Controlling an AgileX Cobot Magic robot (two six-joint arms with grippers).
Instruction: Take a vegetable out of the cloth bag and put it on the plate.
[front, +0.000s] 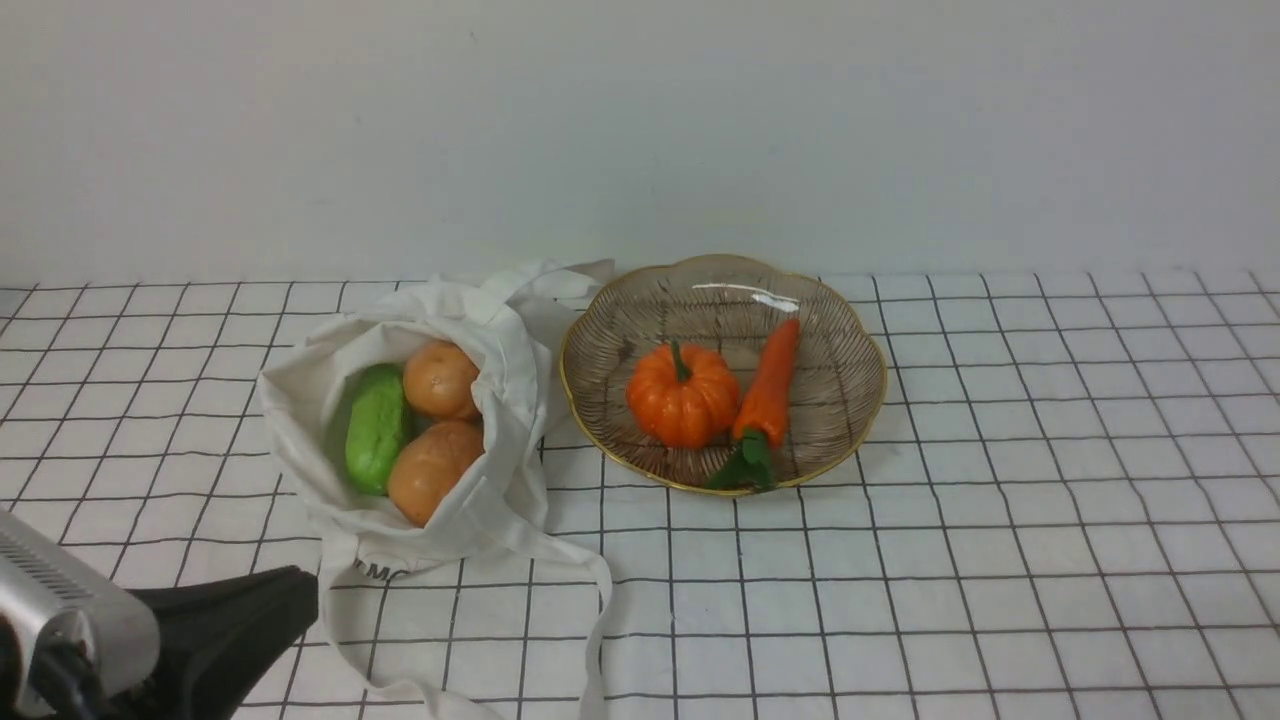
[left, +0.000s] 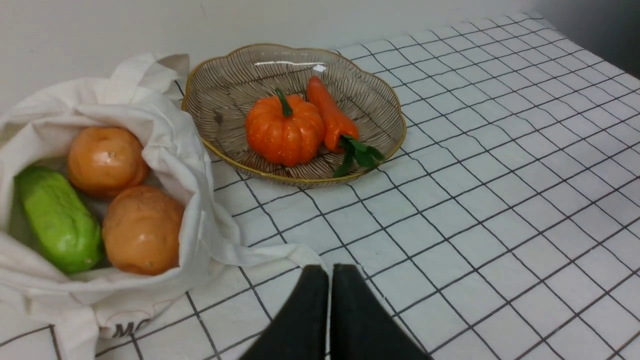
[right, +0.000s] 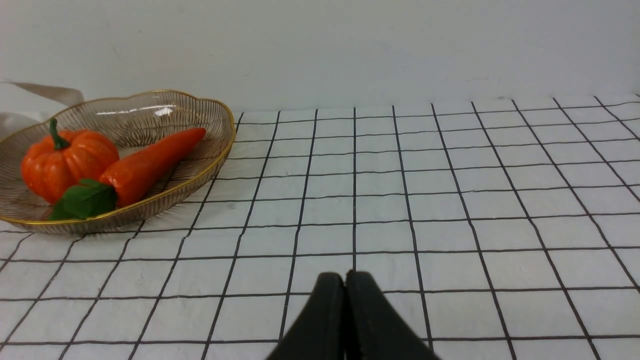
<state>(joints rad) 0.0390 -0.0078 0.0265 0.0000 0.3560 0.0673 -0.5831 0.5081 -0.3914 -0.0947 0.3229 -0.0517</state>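
My left fingers (left: 330, 272) are pressed together, holding nothing; the carrot (front: 768, 385) lies on the plate (front: 860, 440) beside the pumpkin (front: 684, 395). If I sweep that arm low, it could snag the bag's loose strap (front: 600, 600), dragging the bag (front: 515, 430) against the plate.

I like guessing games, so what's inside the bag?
A green cucumber and two round orange-brown things. The bag's cloth hides anything underneath them.

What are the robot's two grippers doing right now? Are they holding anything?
Left gripper: closed, holding nothing.
Right gripper: closed, holding nothing.
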